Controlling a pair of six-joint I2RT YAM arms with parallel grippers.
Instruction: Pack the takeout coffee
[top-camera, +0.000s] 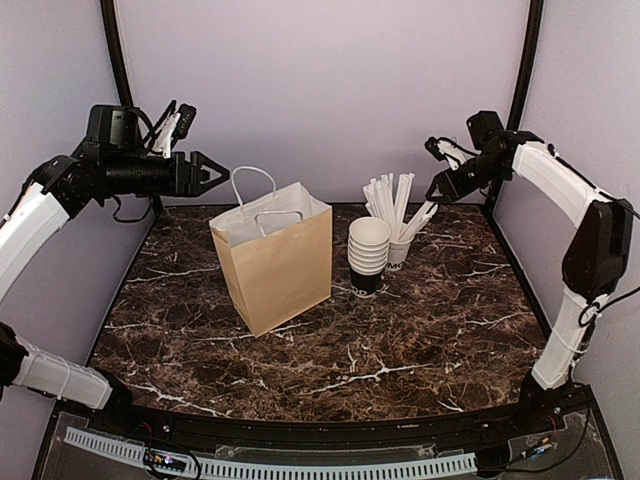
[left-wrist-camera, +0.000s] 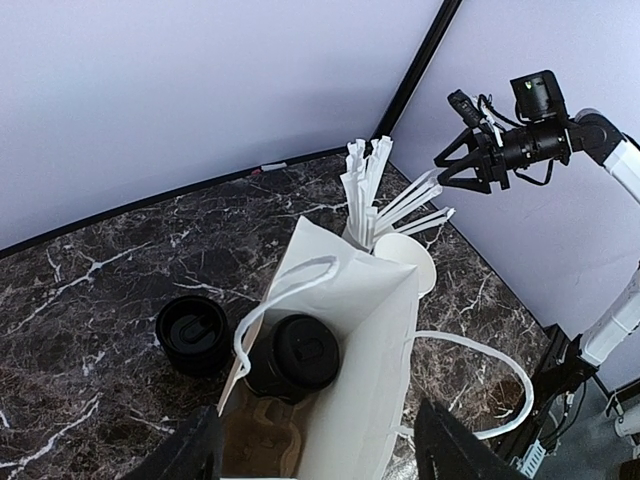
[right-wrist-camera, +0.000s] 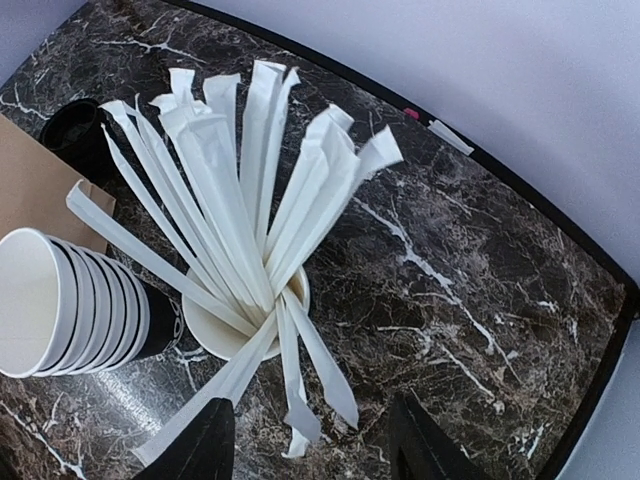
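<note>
Status: packing looks part done.

- takeout coffee (left-wrist-camera: 300, 352): lid on, looks to sit inside the open paper bag (top-camera: 280, 265), left side of the mouth, partly under one handle (left-wrist-camera: 262, 310).
- stack of black lids: standing on the table (top-camera: 400, 340), just beside the bag on its far side. Hidden behind the bag in the top view.
- left claw (top-camera: 218, 176): high, left of and beyond the bag, camera looking down into the mouth. Jaws wide apart, nothing in them.
- right claw (top-camera: 437, 190): up over the straws (right-wrist-camera: 260, 180) at far right. Jaws roughly half apart, nothing in them, clear of the straws.

My read on the step: one cup is in and the left claw is free above the bag. If the second cup goes in too, the left claw should drop behind the bag, take the cup round the body below the lid and lift it over the rim. It must miss the handle loop and set down next to the first cup without tipping it. The bag is light and could shift if bumped.

Count:
- lidded black cups: 1
- bag: 1, with 2 handles
- stack of lidless cups (top-camera: 367, 250): 1 stack, about six cups, rims hard to separate
- white cup (right-wrist-camera: 215, 340) holding the straws: 1
- wrapped straws: well over a dozen, no exact count
</note>
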